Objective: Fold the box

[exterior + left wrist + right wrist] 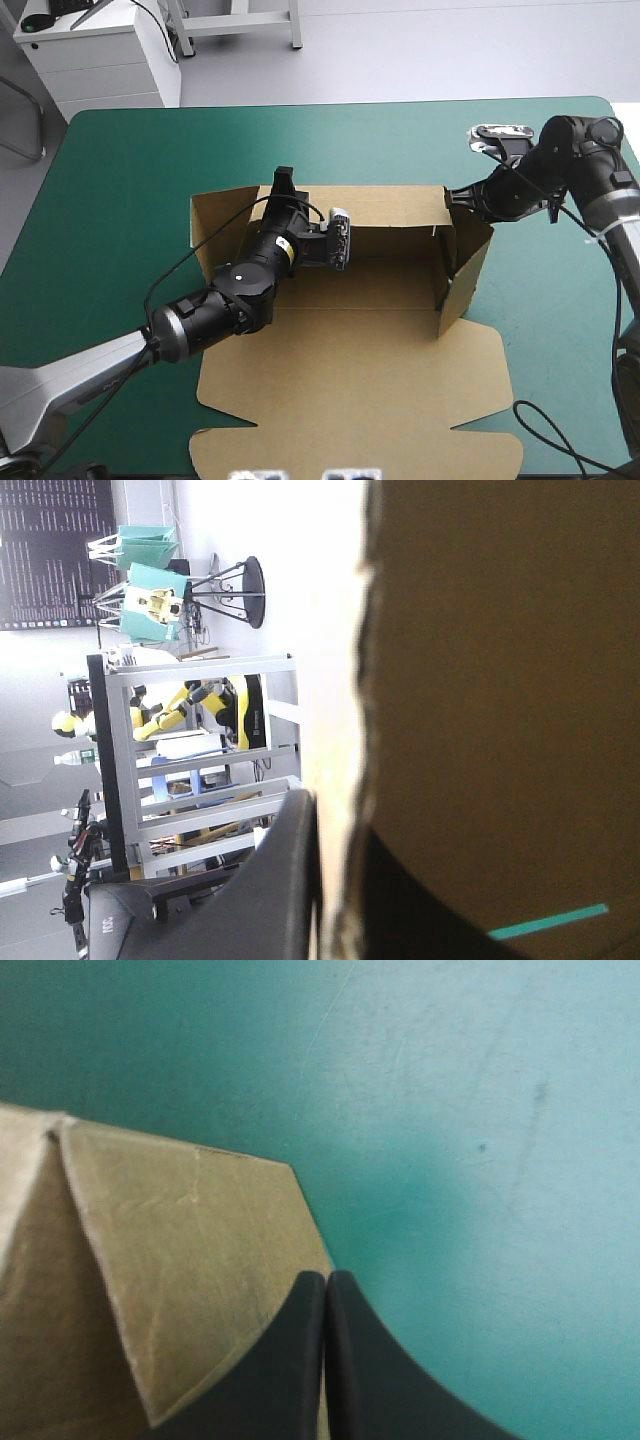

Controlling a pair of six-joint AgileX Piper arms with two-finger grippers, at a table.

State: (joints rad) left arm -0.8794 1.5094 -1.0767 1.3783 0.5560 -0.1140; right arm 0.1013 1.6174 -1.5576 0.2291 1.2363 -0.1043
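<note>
- We see the brown box (350, 350) in the middle of the table (120, 200), on its teal-green cover, partly raised.
- Its back wall (390, 205) and right wall (465, 260) stand up, while the lid (350, 400) lies flat toward the near edge.
- The left tool (283, 180) reaches from the near left over the box to the left end of the back wall.
- In the left wrist view the left tool (340, 820) is clamped on the box (480, 680). One black finger (280, 880) lies against the board's cut edge, and the sheet rises between the two.
- The right tool (452, 195) sits at the far top corner of the right wall.
- In the right wrist view the right tool (325, 1280) has its fingers pressed together in one point. A corner of the box (170, 1260) lies just beside and under it, with the table (480, 1110) ahead.
- Whether that tip touches the board, we cannot tell.
</note>
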